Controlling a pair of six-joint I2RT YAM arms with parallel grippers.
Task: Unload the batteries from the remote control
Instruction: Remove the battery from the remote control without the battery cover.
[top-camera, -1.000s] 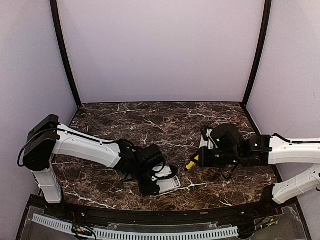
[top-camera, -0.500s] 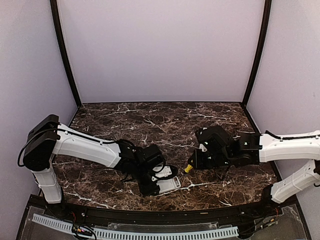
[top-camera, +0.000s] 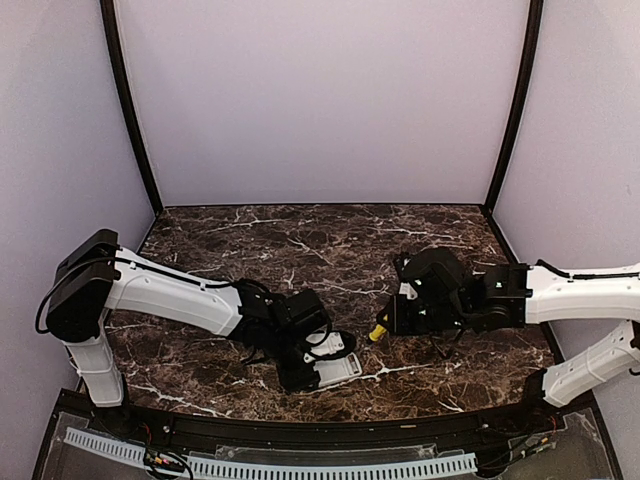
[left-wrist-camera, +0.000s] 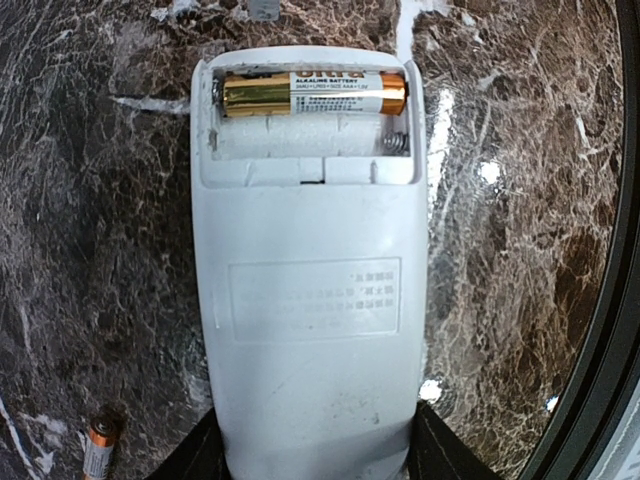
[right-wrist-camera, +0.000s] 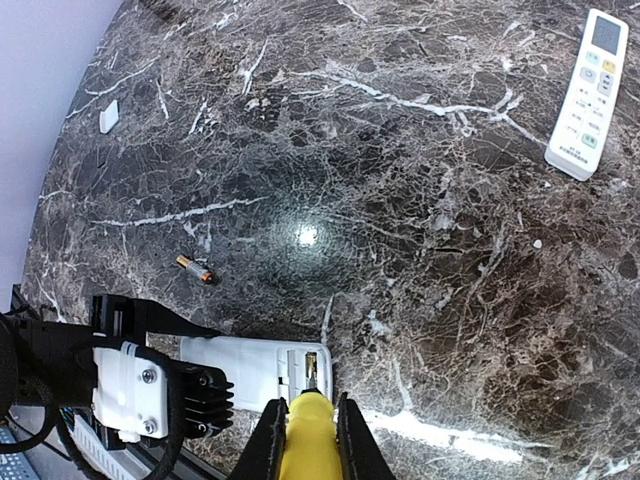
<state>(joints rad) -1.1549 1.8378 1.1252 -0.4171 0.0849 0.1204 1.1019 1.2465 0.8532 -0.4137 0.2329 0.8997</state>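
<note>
- The left gripper (left-wrist-camera: 315, 462) clamps the remote (left-wrist-camera: 310, 300) at its closed end, so its fingers block both long sides there.
- The remote's open bay end stands free of those fingers. One battery (left-wrist-camera: 310, 92) fills the slot nearest the end, and the slot beside it is bare.
- The screwdriver (right-wrist-camera: 310, 445), pinched in the right gripper (right-wrist-camera: 310, 462), points at the bay end and takes up that approach.
- A loose battery (right-wrist-camera: 194, 268) lies on the table (right-wrist-camera: 420, 200) near the remote's gripped end.
- The second remote (right-wrist-camera: 588, 92) and the white cover (right-wrist-camera: 109, 115) lie well apart from the remote, with bare marble between.

Even overhead light glares white on the table (right-wrist-camera: 307, 235); both wrist views sharp, the left bowed at four o'clock.
</note>
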